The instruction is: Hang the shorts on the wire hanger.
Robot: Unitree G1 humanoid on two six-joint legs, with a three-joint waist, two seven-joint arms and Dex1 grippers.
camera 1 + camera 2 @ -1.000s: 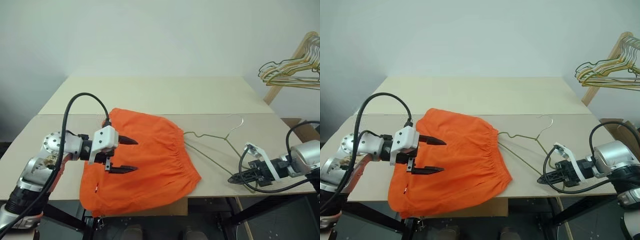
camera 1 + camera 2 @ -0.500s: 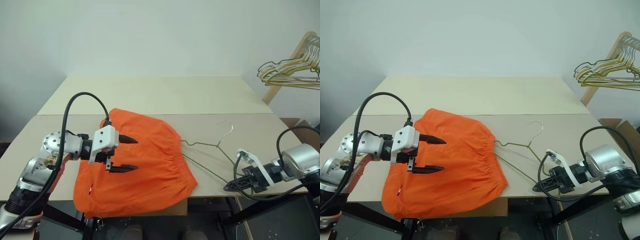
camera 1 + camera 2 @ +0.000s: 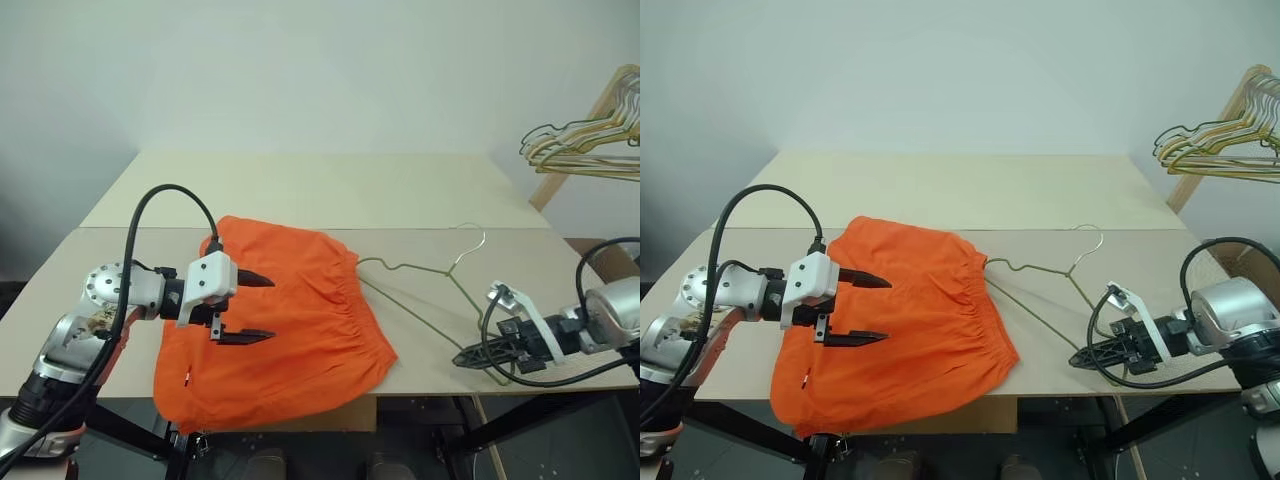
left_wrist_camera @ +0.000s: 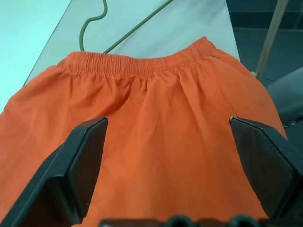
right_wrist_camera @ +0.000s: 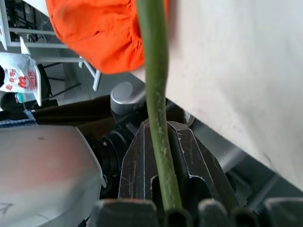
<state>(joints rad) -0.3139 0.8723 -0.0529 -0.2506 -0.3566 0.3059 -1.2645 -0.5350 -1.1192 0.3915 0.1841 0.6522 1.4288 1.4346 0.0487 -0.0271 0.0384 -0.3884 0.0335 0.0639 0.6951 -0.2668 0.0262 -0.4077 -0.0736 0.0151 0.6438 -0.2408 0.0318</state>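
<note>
A bunch of gold and dark wire hangers (image 3: pixel 585 150) is being held up on a wooden rack (image 3: pixel 585 125) beside the pale table (image 3: pixel 300 190).

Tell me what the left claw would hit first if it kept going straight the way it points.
Probably the shorts: the open left claw hovers over the orange fabric, angled slightly down toward the waistband. How high it hovers is unclear.
</note>
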